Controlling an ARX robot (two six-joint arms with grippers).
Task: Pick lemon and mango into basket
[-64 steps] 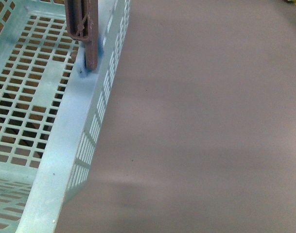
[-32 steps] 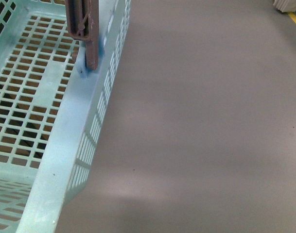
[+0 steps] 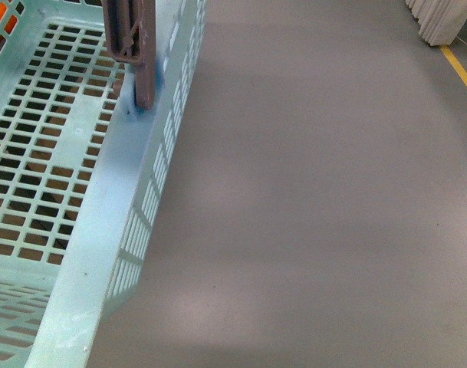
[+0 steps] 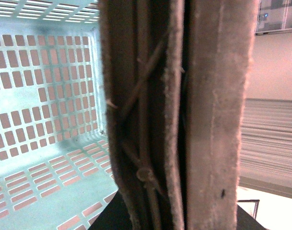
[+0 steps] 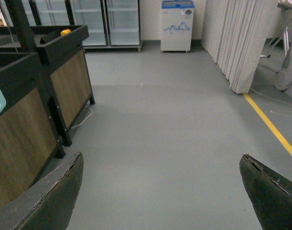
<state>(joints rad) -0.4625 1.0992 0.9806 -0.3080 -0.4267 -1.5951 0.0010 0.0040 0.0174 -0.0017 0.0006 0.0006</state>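
The turquoise basket (image 3: 103, 222) fills the left of the front view, with its brown handles (image 3: 129, 38) swung up. No fruit shows on the floor of it that is in view. My left gripper (image 4: 177, 206) is shut on the two handles (image 4: 150, 96), which fill the left wrist view above the basket's lattice floor (image 4: 45, 96). My right gripper (image 5: 162, 158) is open and empty, facing bare grey floor. A small yellow fruit (image 5: 65, 32) lies on a dark shelf far off; lemon or mango, I cannot tell.
A dark stand with wooden panels (image 5: 35, 105) is on one side in the right wrist view. White curtains (image 5: 232, 43), a yellow floor line (image 5: 273, 127), glass-door fridges (image 5: 105, 21) and a small freezer (image 5: 177, 24) stand beyond. Something orange (image 3: 3, 19) shows behind the basket wall.
The front view has swung: the curtain and yellow line have come into sight at the top right, and an orange patch behind the basket. The basket keeps its place in the view.
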